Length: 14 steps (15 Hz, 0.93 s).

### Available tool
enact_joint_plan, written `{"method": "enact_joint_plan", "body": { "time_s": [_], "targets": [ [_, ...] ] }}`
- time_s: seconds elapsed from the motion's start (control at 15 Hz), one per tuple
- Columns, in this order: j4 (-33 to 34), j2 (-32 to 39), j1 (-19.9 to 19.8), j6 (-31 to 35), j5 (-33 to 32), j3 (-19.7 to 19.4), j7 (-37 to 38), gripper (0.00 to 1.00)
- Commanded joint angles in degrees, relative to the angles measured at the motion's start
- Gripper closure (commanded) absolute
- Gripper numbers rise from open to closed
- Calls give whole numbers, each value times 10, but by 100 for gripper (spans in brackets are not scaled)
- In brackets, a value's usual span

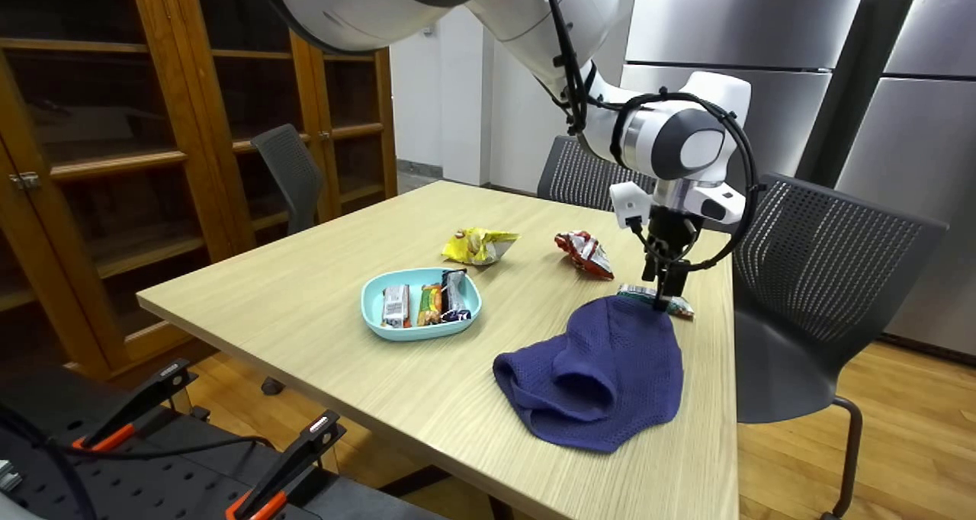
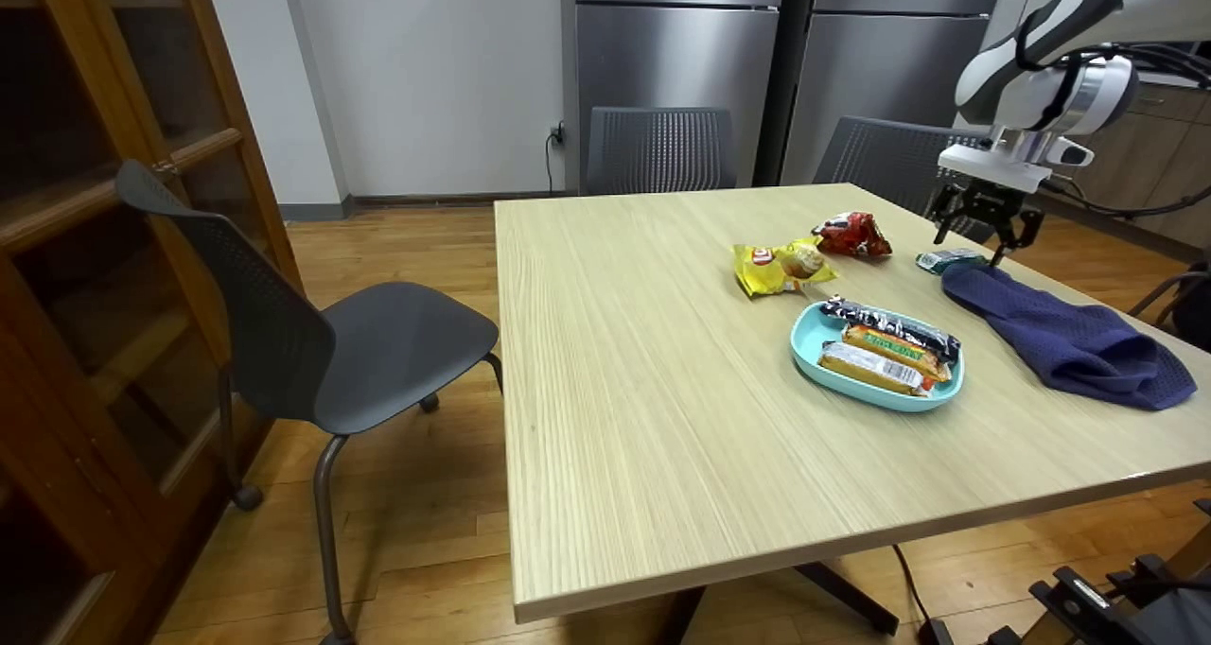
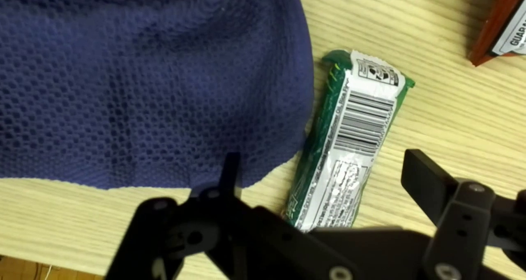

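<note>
Bar is seen on the table beside the cloth; in the wrist view it is framed between the wide-parted fingers of the pincer, its long axis nearly crosswise to their closing line; nothing is gripped.

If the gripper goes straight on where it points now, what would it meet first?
Probably the blue cloth, under one finger; the wrapped bar shows between the fingers. Depth is unclear.

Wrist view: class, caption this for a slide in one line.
Open gripper over a bar, cloth beside it, red packet at upper right.
</note>
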Motion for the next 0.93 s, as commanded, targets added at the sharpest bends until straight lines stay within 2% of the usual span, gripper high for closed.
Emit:
{"method": "enact_joint_plan", "body": {
  "time_s": [0.0,0.13,0.87],
  "targets": [
    [53,26,-4,-12,-14,-5,33,0],
    [38,19,4,13,-8,-14,33,0],
    [50,44,7,28,-16,-25,21,0]
  ]
}}
